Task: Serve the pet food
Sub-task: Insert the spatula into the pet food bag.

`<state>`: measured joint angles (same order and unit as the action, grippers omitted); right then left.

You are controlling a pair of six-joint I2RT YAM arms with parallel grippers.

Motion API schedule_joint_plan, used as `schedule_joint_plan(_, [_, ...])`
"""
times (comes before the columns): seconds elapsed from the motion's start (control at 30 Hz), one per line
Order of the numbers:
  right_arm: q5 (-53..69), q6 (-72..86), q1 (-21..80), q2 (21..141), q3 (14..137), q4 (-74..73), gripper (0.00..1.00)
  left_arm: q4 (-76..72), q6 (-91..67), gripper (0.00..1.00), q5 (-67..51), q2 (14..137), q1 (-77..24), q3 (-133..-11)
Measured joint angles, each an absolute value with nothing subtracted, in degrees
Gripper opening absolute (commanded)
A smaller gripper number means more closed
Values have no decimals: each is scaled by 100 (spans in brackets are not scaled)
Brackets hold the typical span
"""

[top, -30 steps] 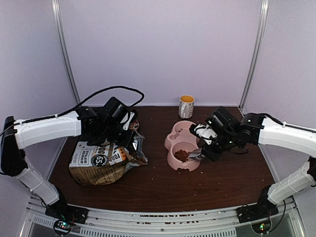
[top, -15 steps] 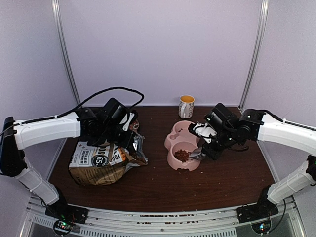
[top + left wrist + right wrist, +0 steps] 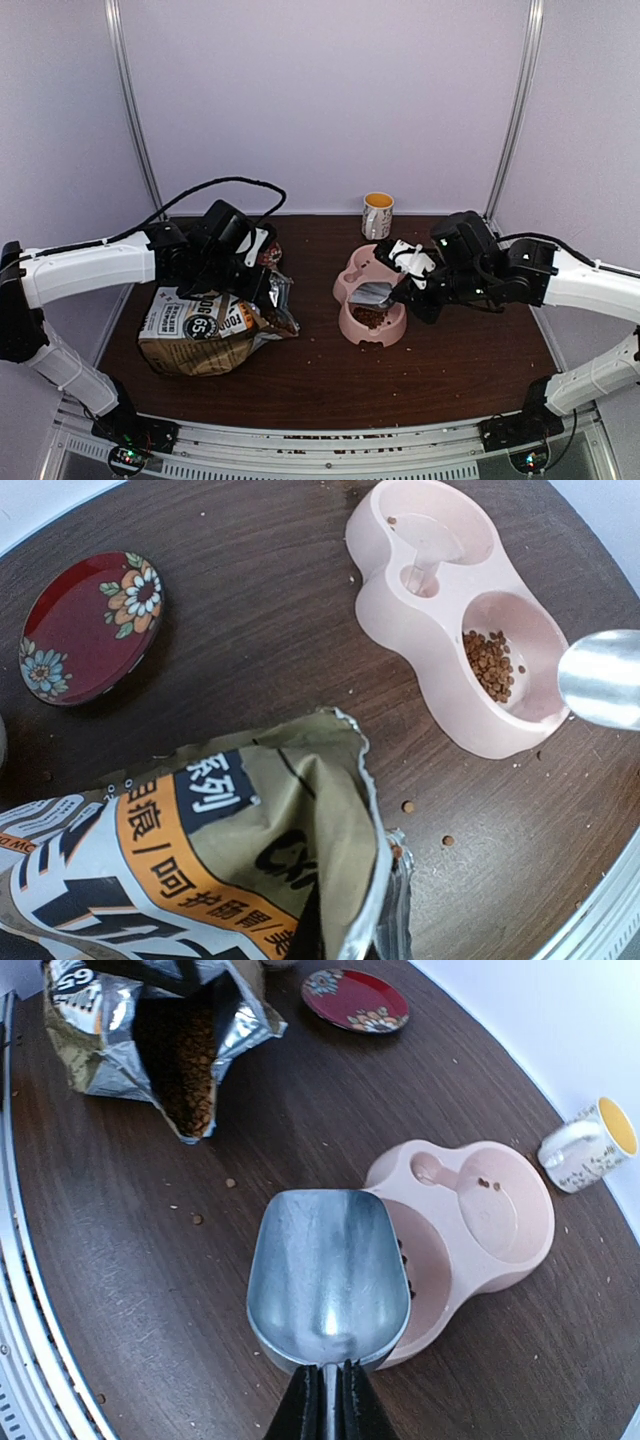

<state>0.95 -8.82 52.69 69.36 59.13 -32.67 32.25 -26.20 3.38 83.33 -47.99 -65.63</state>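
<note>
The pet food [image 3: 490,665] lies as a small heap of brown kibble in the near compartment of a pink double bowl [image 3: 420,540]; more fills the open bag [image 3: 185,1060]. My right gripper [image 3: 325,1400] is shut on the handle of a metal scoop [image 3: 330,1270], held level and empty just above that compartment. The tan bag [image 3: 205,325], with an orange band, lies on its side at the left. My left gripper [image 3: 262,280] is shut on the bag's top edge [image 3: 350,810], and the paper hides its fingers in the left wrist view.
A red flowered saucer [image 3: 90,630] sits behind the bag. At the back wall stands a mug with a yellow inside [image 3: 377,215]. A few loose pellets [image 3: 407,806] lie on the dark wooden table between the bag and the bowl.
My right gripper has lifted the scoop from the bowl's right rim and swung it up over the bowl, now level and empty. The left arm has barely shifted.
</note>
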Motion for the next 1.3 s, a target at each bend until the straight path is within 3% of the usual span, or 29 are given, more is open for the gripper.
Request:
schedule_joint_plan(0.57, [554,-1811,6243,6429,5065,-1439,0,3489,-2375,0,99,8532,-4805,-6816])
schedule_joint_plan(1.3, [598,-2152,6298,8986,5933,-137,0,3632,-2696,0,43,8442,-4842,-6866])
